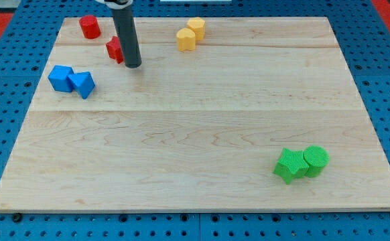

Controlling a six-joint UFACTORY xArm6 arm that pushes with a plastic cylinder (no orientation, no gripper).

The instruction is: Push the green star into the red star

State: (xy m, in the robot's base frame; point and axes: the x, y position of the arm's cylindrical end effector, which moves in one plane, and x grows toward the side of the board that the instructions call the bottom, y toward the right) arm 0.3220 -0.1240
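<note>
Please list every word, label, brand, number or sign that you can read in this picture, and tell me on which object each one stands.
There are none to read. The pale wooden board, the blue pegboard surface around it, the dark rod with my tip, and the red, yellow, blue and green blocks all appear plain, with no print, label or number visible.

The scene is lit brightly and evenly, apparently from overhead. Only short, soft shadows are cast beneath the blocks and at the board [195,134]'s lower edge. No strong glare is seen on the pale wood. The grain is rendered fairly sharply, while slight softness is noticed along the rod [126,33]. Little edge distortion is evident.
</note>
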